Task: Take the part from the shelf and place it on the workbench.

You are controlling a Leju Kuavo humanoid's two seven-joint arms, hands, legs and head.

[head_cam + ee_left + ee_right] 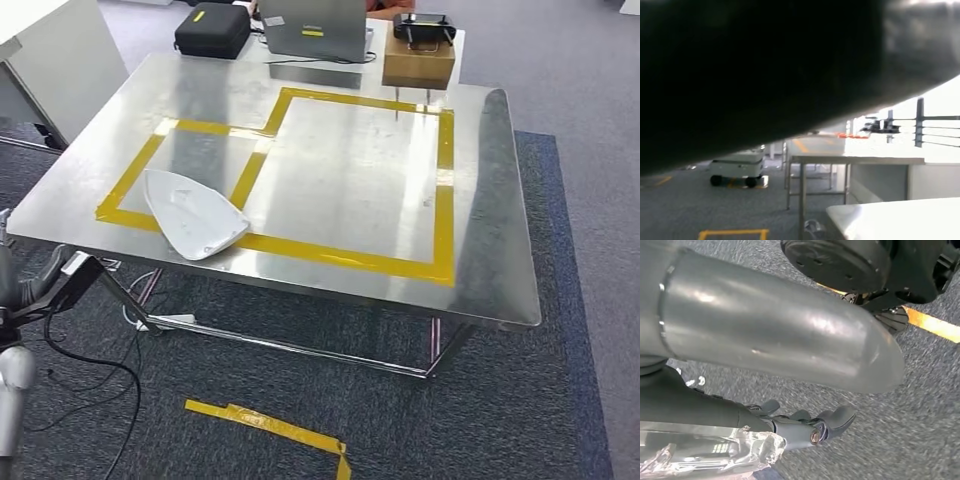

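The left hand hangs low at about eight o'clock in the head view, just off the near-left edge of the surface. Dark fingers curl loosely and nothing is seen between them; whether they are spread or drawn together I cannot tell from here. Its own wrist camera is mostly covered by a dark blur and gives no help. The right hand appears in the right wrist view, hanging over grey carpet, its slim fingers lying close alongside one another and holding nothing. A silver arm tube crosses that picture above it.

Moving outward from the left hand, the white part, a flat, teardrop-shaped shell, rests on the surface at about nine o'clock of the tabletop. It lies partly inside the smaller yellow tape outline and overlaps the tape's near edge. Its pointed end aims towards ten o'clock. It touches neither hand. Judged from this, the placing looks done: the part sits where the tape marks a drop zone, probably so it lands at a repeatable spot, and both arms appear lowered away from it to keep clear.

Farther out, at twelve o'clock, stand a black case, a grey laptop and a cardboard box with a black device on top, all well apart from the part. A loose strip of yellow tape lies on the floor at six o'clock.
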